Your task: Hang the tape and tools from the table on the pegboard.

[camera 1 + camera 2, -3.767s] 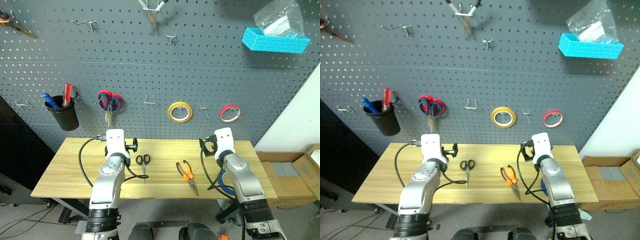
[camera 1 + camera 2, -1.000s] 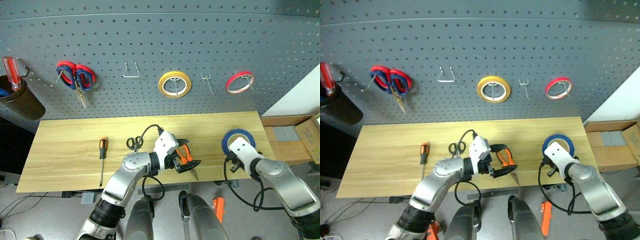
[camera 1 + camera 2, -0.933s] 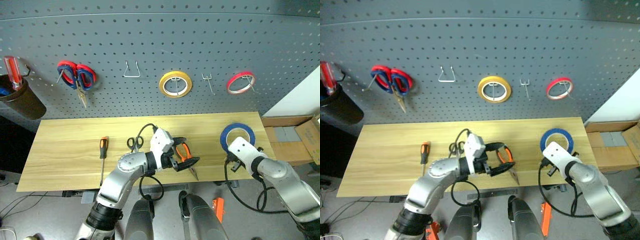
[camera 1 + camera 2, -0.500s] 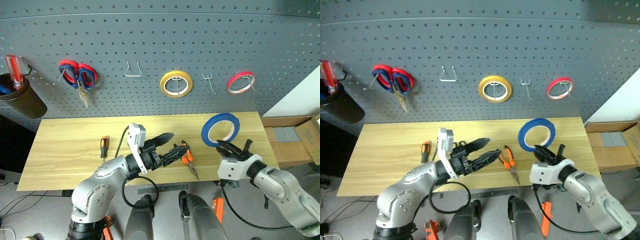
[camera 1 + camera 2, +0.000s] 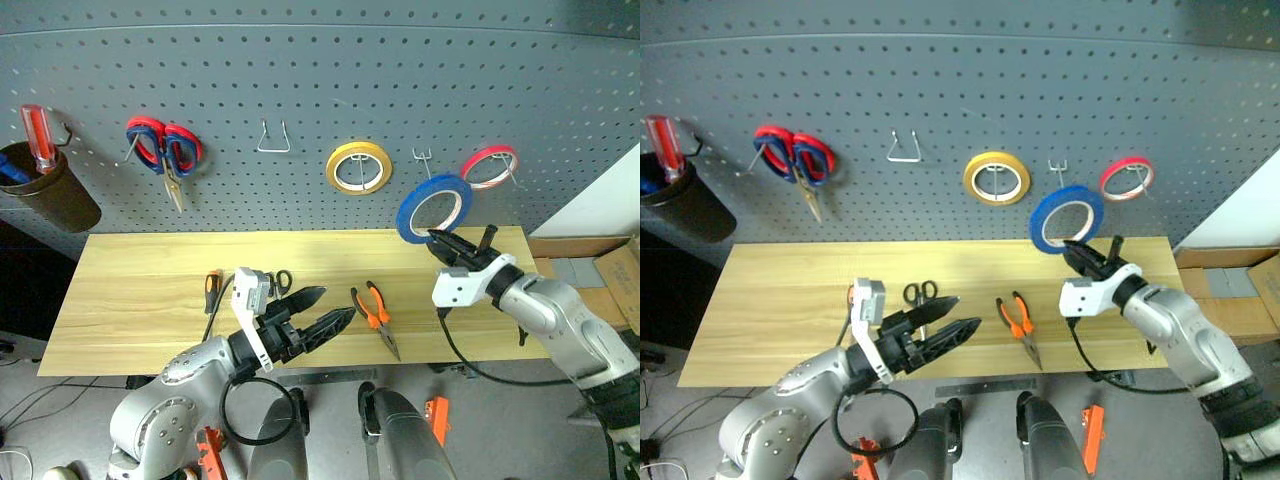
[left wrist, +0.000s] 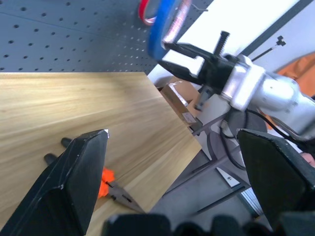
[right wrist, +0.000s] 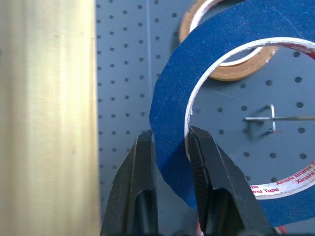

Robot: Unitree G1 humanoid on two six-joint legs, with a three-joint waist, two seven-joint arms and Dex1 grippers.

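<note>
Holding the tape: the right gripper [image 5: 452, 243] pinches the blue tape [image 5: 433, 208] by its lower rim, upright, right of centre in the head view, in front of the pegboard [image 5: 320, 110].
Tape's neighbours: between the yellow roll [image 5: 359, 167] and the red roll [image 5: 489, 165], over a bare hook [image 5: 424, 161].
Writing: "Xinshin Brand" and "TAPE" on the blue roll's core [image 7: 288, 183] in the right wrist view.
Hard to make out: the screwdriver [image 5: 212, 293] and black scissors [image 5: 279, 281] sit partly behind the left arm.
Pliers [image 5: 375, 316]: lower centre on the table [image 5: 130, 290].
Left gripper [image 5: 318, 311]: spread wide, empty, above the table's front edge.
</note>
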